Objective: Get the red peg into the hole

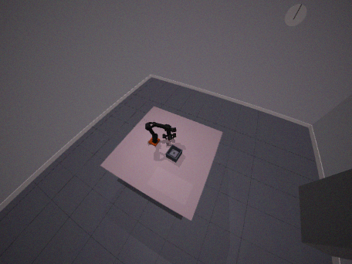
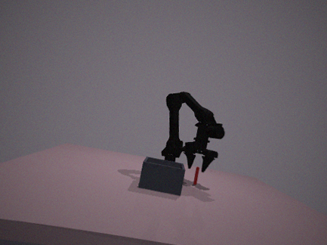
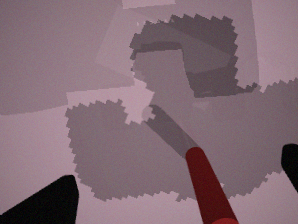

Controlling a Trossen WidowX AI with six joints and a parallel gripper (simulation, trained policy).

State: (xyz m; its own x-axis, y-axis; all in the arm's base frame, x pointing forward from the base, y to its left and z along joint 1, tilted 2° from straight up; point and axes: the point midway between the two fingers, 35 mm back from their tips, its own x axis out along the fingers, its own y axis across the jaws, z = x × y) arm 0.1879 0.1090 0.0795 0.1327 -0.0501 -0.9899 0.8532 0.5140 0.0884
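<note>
Surface: pale pink top (image 1: 131,154) (image 2: 88,200) (image 3: 30,150)
Gripper: poised with fingers spread wide (image 1: 170,136) (image 2: 196,170) (image 3: 180,175)
Red peg (image 2: 196,176) (image 3: 205,185): upright near the gripper, below its fingertips, ungrasped

So there's this pale pink table (image 1: 131,154) (image 2: 89,207) on a dark, tiled floor (image 1: 247,174), with plain grey walls (image 1: 96,46) (image 2: 103,71) around it and whitish skirting (image 1: 231,99) along the bottom. Up top there's a round pale disc (image 1: 290,16) with a thin dark line on it, plus some big grey blocky thing (image 1: 328,216) off to the side.

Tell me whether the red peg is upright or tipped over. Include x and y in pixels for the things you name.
Upright: in the exterior view the red peg (image 2: 196,176) (image 3: 207,185) stands on end beside the box (image 2: 162,177) (image 1: 178,157).
</note>
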